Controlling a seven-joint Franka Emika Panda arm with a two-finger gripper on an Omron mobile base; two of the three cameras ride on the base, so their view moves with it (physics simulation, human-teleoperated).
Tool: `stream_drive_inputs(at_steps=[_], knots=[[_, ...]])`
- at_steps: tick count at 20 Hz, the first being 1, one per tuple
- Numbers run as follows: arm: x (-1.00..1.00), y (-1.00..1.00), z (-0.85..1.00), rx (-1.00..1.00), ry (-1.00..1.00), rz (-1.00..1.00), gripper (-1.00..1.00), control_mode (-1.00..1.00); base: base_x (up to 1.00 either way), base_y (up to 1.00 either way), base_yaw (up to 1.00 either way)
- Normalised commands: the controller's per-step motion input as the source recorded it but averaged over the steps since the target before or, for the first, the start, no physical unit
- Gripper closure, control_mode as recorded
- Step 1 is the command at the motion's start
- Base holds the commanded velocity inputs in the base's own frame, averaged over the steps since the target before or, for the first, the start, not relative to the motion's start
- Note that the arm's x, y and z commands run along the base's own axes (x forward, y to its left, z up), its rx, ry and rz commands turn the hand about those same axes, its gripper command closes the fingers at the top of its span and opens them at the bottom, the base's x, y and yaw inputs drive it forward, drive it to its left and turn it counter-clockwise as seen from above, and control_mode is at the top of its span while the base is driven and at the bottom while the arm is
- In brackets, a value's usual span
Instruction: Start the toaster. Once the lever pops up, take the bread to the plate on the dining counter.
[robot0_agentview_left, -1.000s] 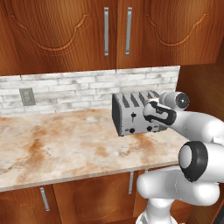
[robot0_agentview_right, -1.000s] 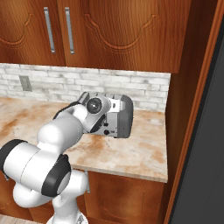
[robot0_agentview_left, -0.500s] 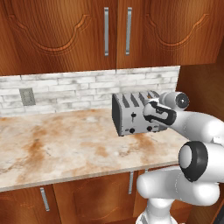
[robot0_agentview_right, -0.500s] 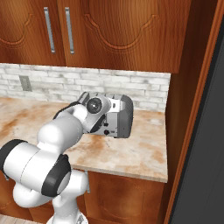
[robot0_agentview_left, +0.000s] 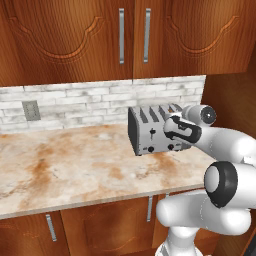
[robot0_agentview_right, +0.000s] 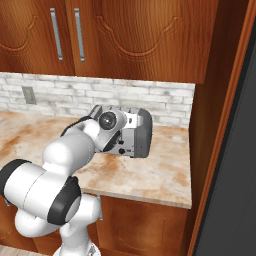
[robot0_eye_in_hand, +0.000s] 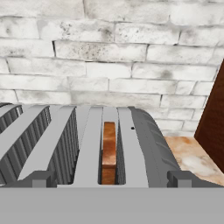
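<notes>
While the brown-crusted bread slice (robot0_eye_in_hand: 109, 151) sits low in the boxy silver-grey toaster's (robot0_agentview_left: 150, 131) rightmost slot, the wide-open gripper (robot0_agentview_left: 176, 131) should press the near lever straight down.

This is a home kitchen. Brown wood wall cabinets (robot0_agentview_left: 125, 37) with carved arched door panels and slim steel bar handles (robot0_agentview_left: 121, 36) hang above a backsplash (robot0_agentview_left: 90, 102) of whitewashed brick tile, where a wall outlet (robot0_agentview_left: 31, 110) sits toward the left. Below runs a counter (robot0_agentview_left: 75, 167) of beige stone with rust-orange marbling, over matching base cabinets (robot0_agentview_left: 100, 225). A silver toaster (robot0_agentview_left: 150, 131) stands near the counter's back right corner.
</notes>
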Motion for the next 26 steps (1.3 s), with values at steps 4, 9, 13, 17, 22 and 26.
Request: stream_drive_inputs(at_steps=[4, 9, 13, 17, 22, 26], knots=[[0.00, 0.00, 0.00, 0.00, 0.00, 0.00, -1.00, -1.00, 0.00, 0.00, 0.00], [0.00, 0.00, 0.00, 0.00, 0.00, 0.00, -1.00, -1.00, 0.00, 0.00, 0.00], [0.00, 0.00, 0.00, 0.00, 0.00, 0.00, -1.00, -1.00, 0.00, 0.00, 0.00], [0.00, 0.00, 0.00, 0.00, 0.00, 0.00, -1.00, -1.00, 0.00, 0.00, 0.00], [0.00, 0.00, 0.00, 0.00, 0.00, 0.00, -1.00, -1.00, 0.00, 0.00, 0.00], [0.00, 0.00, 0.00, 0.00, 0.00, 0.00, -1.00, -1.00, 0.00, 0.00, 0.00]])
